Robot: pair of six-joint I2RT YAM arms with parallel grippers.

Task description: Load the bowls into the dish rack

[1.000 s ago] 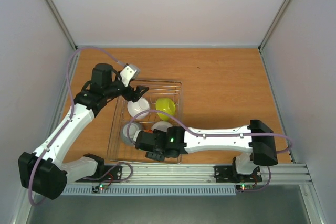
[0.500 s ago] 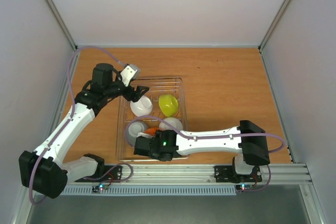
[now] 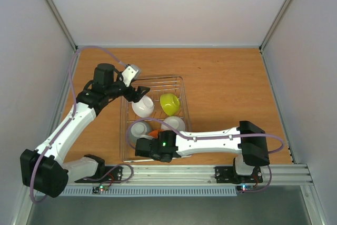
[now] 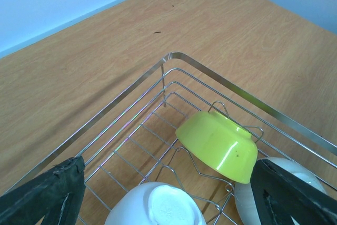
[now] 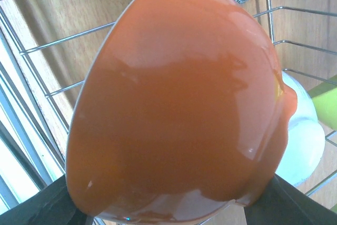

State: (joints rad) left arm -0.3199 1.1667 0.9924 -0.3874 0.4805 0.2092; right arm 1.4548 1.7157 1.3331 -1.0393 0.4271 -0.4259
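Orange bowl (image 5: 179, 98) clamped in right gripper (image 5: 158, 206), tilted on edge | low over near end of dish rack (image 3: 181, 85), between grey bowl (image 3: 136, 129) and white bowl (image 3: 175, 124) | left gripper (image 3: 135, 92) spread wide, empty, at far end | right arm nearer.

Right hand (image 3: 151, 139) on orange bowl (image 3: 154, 132), dish rack (image 3: 184, 94)

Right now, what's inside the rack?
Five: a yellow-green bowl, a far white bowl, a near white bowl, a grey bowl and an orange bowl. The right arm covers most of it.
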